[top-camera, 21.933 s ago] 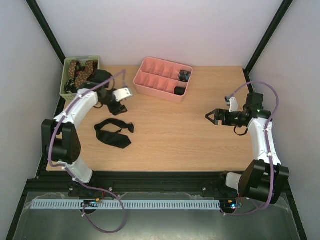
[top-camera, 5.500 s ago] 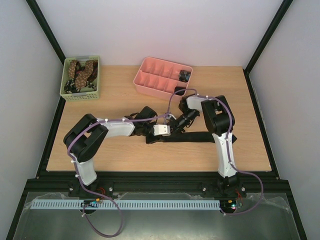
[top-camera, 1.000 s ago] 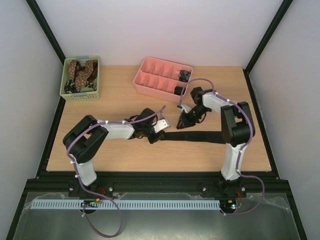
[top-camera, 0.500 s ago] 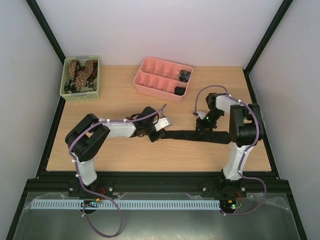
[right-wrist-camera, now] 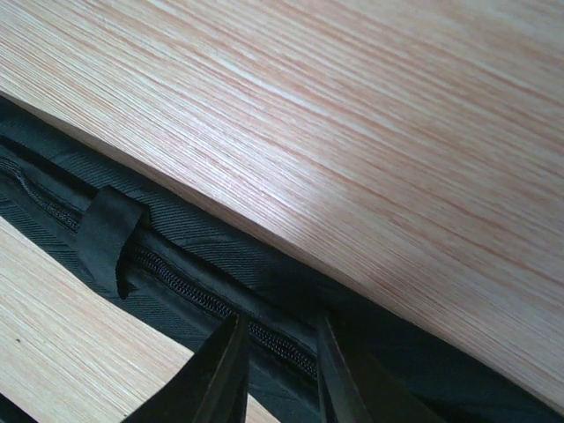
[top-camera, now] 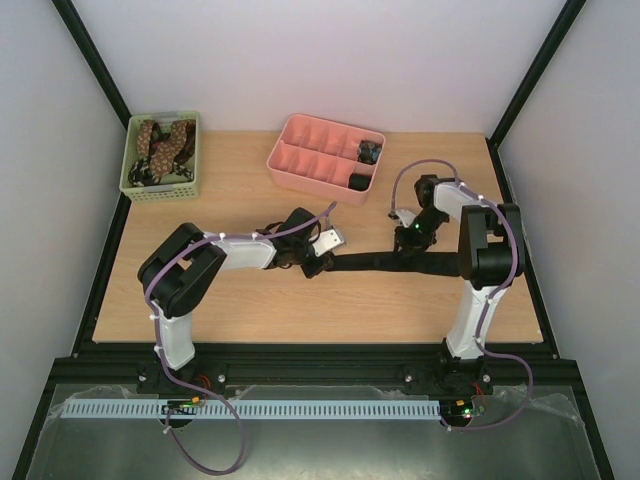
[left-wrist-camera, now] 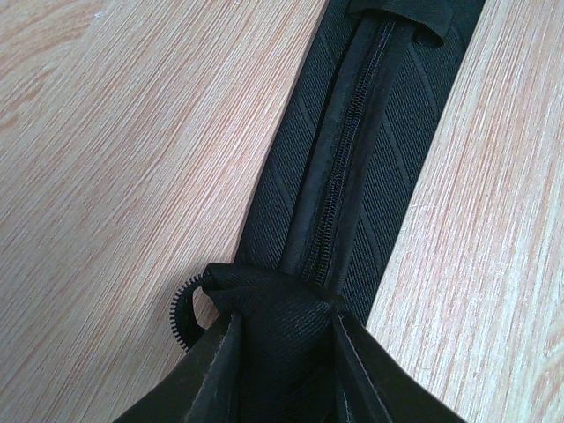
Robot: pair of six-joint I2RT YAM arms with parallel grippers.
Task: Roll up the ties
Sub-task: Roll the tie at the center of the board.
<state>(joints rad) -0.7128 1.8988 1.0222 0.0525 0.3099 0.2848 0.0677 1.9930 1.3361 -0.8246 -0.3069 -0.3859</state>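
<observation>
A long black tie (top-camera: 370,264) lies stretched across the middle of the table, seam side up. My left gripper (top-camera: 322,255) is shut on its folded left end; in the left wrist view the bunched fabric fills the gap at the left gripper (left-wrist-camera: 284,352), and the tie (left-wrist-camera: 352,176) runs away from it. Further right along the strip, my right gripper (top-camera: 408,240) is down on the tie. In the right wrist view the right gripper (right-wrist-camera: 280,361) stands narrow, with the raised seam of the tie (right-wrist-camera: 176,256) lying beneath its fingers.
A green basket (top-camera: 165,192) at the back left holds brown spotted ties (top-camera: 160,145). A pink divided tray (top-camera: 310,185) at the back centre has dark rolled coils (top-camera: 370,152) in its right-hand compartments.
My right gripper has slid to the right along the tie, away from the left gripper. The left gripper has kept its hold and shifted slightly; the tie now runs tauter between them.
</observation>
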